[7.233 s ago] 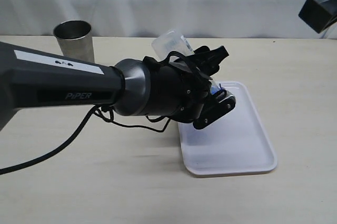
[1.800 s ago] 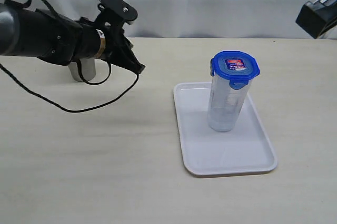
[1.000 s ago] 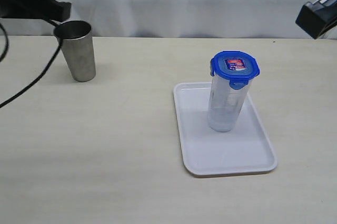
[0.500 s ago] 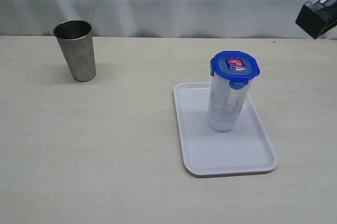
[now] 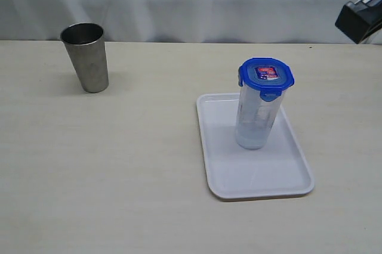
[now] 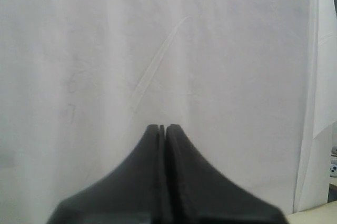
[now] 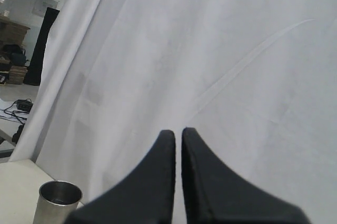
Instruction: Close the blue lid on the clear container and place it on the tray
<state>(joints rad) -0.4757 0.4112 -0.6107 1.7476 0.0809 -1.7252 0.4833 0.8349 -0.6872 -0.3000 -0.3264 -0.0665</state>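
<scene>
Blue-capped, the clear container (image 5: 255,120) stands upright on the tray (image 5: 262,176), the blue lid (image 5: 266,77) seated. We see the left hand (image 6: 162,128) has just withdrawn from the tabletop (image 5: 149,164); it and the right hand (image 7: 178,132) are closed, empty. Task looks done.

Exterior camera overlooks the table (image 5: 149,206); both wrist cameras face the curtain (image 6: 210,50), right one sharing the cup (image 7: 58,201).

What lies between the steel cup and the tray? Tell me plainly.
Nothing but bare tabletop, as the exterior view shows: the steel cup stands apart from the tray, with no object between them.
</scene>
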